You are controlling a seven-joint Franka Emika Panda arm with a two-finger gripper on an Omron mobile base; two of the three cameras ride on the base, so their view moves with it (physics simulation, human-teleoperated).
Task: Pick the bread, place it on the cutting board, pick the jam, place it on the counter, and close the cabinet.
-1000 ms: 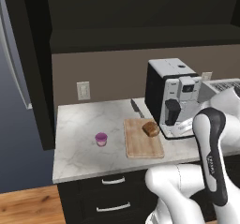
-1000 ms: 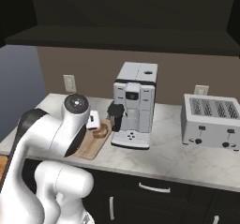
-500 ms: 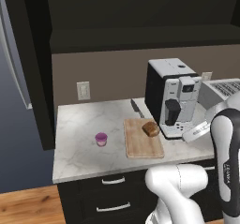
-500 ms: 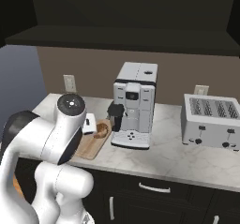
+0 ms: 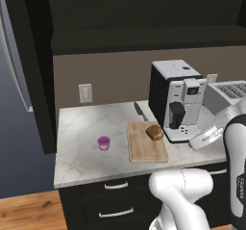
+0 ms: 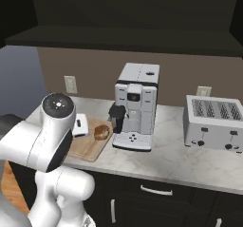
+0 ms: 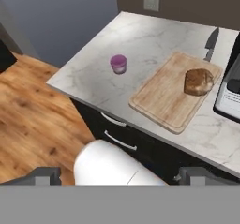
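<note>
The bread [image 5: 154, 132] [image 6: 101, 132] [image 7: 198, 81] lies on the right end of the cutting board [image 5: 144, 147] [image 6: 88, 149] [image 7: 161, 96]. The jam [image 5: 104, 142] [image 7: 118, 63] stands upright on the counter [image 5: 81, 128] [image 7: 140, 35], a little left of the board. My gripper [image 7: 121, 175] hangs high and out in front of the counter edge, open and empty, far from both things. The cabinet [image 5: 144, 12] [image 6: 123, 12] is above the counter, and a dark panel [image 5: 33, 65] at its left looks like its swung-out door.
A coffee machine [image 5: 175, 99] [image 6: 135, 105] stands right of the board, with a toaster [image 6: 216, 124] further right. A knife [image 5: 140, 110] [image 7: 211, 44] lies behind the board. Black drawers [image 5: 110, 200] sit under the counter, with wooden floor [image 7: 33, 115] to the left.
My arm has swung back and away from the counter, toward the frame edges in both base views. Bread, jam and board have not moved. The gripper stays open.
</note>
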